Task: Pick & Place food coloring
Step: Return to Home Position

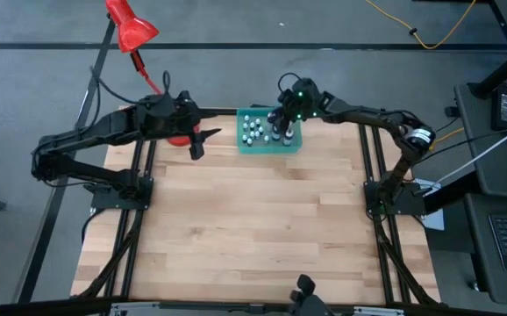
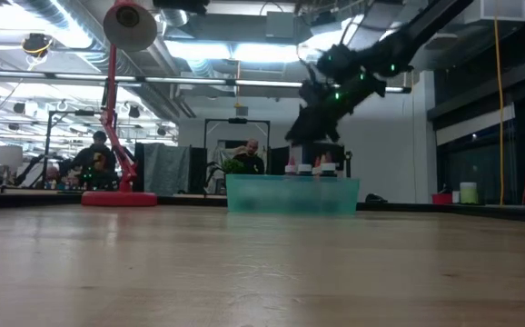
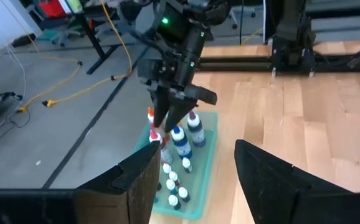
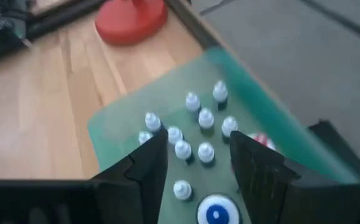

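At the far edge of the table (image 1: 262,219), we find the teal tray (image 1: 271,150) holding the food coloring (image 1: 253,130). Small white-capped bottles fill one part of the tray. The taller bottles, with blue, red and orange colouring, stand under the right arm. We see the right gripper (image 1: 282,121) hanging just above those taller bottles, fingers parted and gripping nothing. From table height it sits clear of the caps. The left gripper (image 1: 203,139) hovers near the tray's left side, above the red lamp base (image 4: 130,18), with its fingers spread wide and empty. Any labels on the bottles are too small for us to read.
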`<state>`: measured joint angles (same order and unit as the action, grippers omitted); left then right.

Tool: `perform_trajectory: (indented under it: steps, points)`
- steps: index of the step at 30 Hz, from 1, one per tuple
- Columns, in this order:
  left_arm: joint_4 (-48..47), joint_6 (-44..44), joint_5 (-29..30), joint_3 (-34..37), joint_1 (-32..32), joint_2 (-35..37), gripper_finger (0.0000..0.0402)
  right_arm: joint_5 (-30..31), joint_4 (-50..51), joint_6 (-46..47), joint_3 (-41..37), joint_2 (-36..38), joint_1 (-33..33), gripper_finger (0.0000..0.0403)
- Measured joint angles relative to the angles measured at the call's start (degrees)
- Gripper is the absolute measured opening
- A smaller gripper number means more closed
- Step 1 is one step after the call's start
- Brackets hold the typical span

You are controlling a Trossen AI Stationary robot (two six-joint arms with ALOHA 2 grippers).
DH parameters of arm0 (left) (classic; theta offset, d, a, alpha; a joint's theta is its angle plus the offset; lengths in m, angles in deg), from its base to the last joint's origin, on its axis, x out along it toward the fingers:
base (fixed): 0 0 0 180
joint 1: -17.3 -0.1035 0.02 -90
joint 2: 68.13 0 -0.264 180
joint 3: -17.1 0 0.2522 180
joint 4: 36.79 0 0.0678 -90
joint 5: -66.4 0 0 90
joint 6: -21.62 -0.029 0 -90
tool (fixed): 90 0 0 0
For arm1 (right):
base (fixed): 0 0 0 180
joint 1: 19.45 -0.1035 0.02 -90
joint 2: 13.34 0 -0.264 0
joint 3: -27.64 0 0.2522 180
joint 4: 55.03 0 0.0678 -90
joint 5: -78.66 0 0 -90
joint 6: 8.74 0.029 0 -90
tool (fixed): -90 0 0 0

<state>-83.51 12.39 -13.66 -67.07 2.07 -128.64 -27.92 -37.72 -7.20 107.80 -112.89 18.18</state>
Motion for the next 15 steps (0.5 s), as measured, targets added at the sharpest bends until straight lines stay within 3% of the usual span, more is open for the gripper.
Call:
perform_trajectory:
  steps: [4,8,11,15]
  points:
    - [0.4,0.7,-0.1,0.0,0.1,2.6,0.0192,2.5,5.6,-3.8,4.3,4.1,-0.2,0.0166]
    - [0.4,2.9,-3.7,0.0,0.1,6.7,0.0164,8.1,9.7,-10.2,7.4,10.4,-1.2,0.0152]
    - [-0.2,5.6,-7.1,0.2,0.1,9.3,0.0119,9.9,10.4,-14.1,7.6,16.5,-3.1,0.0130]
    - [0.9,8.9,-12.7,5.0,0.1,13.1,0.0028,10.0,11.7,-18.6,7.5,23.2,-7.3,0.0074]
